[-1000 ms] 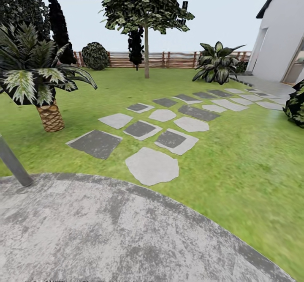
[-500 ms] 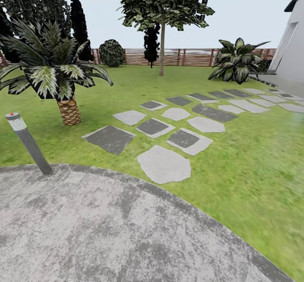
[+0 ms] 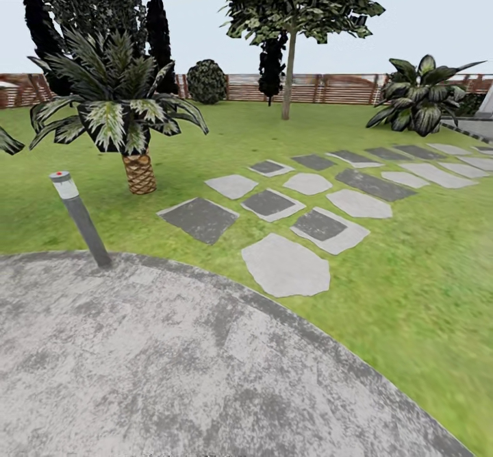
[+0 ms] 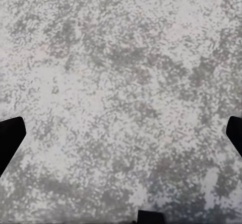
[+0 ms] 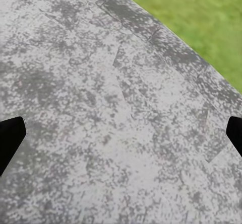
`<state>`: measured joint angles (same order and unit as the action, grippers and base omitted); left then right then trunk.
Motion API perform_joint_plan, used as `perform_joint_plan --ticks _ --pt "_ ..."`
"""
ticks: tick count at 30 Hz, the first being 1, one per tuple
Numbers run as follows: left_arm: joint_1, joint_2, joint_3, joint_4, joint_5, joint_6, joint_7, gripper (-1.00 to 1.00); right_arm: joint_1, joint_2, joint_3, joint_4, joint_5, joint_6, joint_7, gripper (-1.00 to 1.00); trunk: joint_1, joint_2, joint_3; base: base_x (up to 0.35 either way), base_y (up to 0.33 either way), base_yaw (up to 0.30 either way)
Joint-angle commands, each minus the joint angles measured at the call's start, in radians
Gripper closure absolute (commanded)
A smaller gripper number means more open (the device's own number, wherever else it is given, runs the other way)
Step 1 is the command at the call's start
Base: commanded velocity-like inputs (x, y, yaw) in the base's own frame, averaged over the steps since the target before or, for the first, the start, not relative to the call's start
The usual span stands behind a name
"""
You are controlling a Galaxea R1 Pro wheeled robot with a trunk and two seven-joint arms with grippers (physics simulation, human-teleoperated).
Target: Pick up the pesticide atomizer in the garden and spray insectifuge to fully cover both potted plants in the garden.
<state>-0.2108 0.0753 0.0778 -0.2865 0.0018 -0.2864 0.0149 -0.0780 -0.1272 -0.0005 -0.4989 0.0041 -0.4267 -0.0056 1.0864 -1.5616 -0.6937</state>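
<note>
- Lawn [image 3: 411, 292] spreads wide (blurred up close), running back to a slatted fence [image 3: 342, 88].
- Mottled grey patio [image 3: 171, 375] underfoot, its curved edge meeting grass.
- Stepping stones [image 3: 285, 265] trail off right.
- Palm [image 3: 120, 111] left, grey bollard [image 3: 81, 218] at the patio rim.
- Left gripper [image 4: 121, 133] and right gripper [image 5: 121, 133]: dark fingertips spread wide apart over stone, holding nothing.

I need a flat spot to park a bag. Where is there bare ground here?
The grey patio is bare from the bollard light to its curved edge by the lawn. Toward the palm and stepping stones it is more cluttered.
</note>
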Motion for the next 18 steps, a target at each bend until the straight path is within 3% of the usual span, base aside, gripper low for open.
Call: perform_joint_plan --ticks 1,18 --pt "-0.001 0.000 0.002 0.001 0.000 -0.003 0.000 -1.00 0.000 0.000 0.000 0.000 0.001 -0.003 -0.001 -1.00 0.000 0.000 -0.002 0.000 0.000 0.226" --pt "-0.001 0.002 0.002 0.001 -0.001 -0.003 0.000 -1.00 0.000 0.000 0.000 0.000 0.001 -0.004 -0.001 -1.00 0.000 0.000 -0.019 0.000 0.000 0.226"
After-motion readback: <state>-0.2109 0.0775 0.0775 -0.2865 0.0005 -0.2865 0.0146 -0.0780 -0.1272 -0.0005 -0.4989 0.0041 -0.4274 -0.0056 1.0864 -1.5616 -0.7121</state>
